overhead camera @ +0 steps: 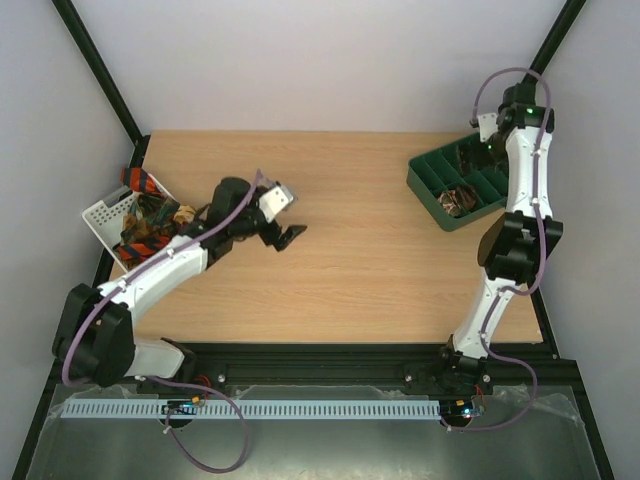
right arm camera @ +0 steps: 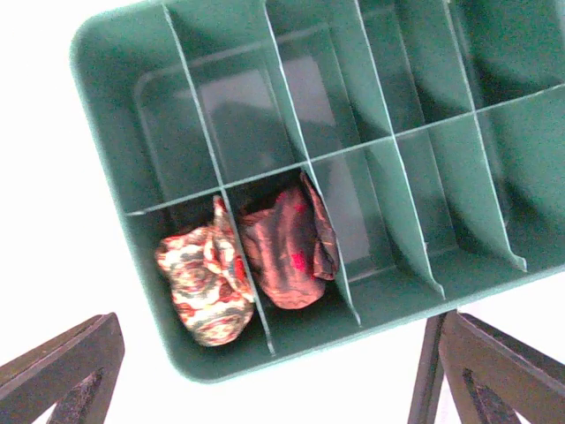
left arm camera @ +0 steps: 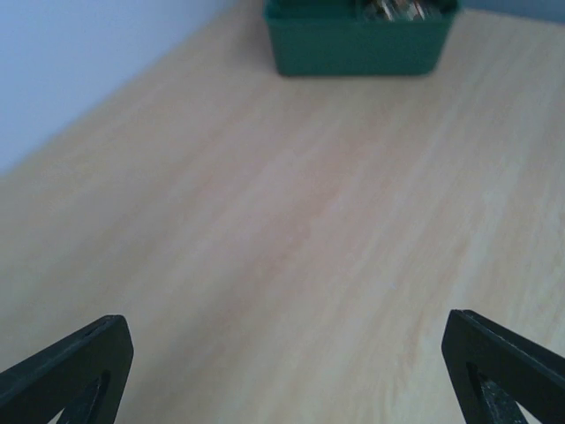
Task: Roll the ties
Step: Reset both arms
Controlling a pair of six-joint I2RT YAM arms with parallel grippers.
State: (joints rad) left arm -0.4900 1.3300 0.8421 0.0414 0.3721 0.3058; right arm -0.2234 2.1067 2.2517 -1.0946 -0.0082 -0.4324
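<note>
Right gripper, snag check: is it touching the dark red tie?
Apart. Right wrist view: right gripper open above tray; dark red tie lies clear of fingers.

Wood, plastic and cloth, mostly matt.

The tabletop (overhead camera: 350, 270) is showing pale wood with a fine straight grain, smooth and matt. The tray (overhead camera: 428, 203) is looking like moulded green plastic, its thin dividers catching a soft gloss. Two rolled ties (right arm camera: 287, 252) in it are showing woven cloth: one dark reddish-brown with a silky sheen, the other paler, patterned and creased. The basket (overhead camera: 100, 212) is reading as white slotted plastic, holding more soft patterned ties. The arms (overhead camera: 160, 275) are wearing smooth, slightly shiny white shells with matt black joints. The frame (overhead camera: 330, 352) is appearing as matt black metal, and the plate (overhead camera: 300, 450) below it as dull grey metal.
</note>
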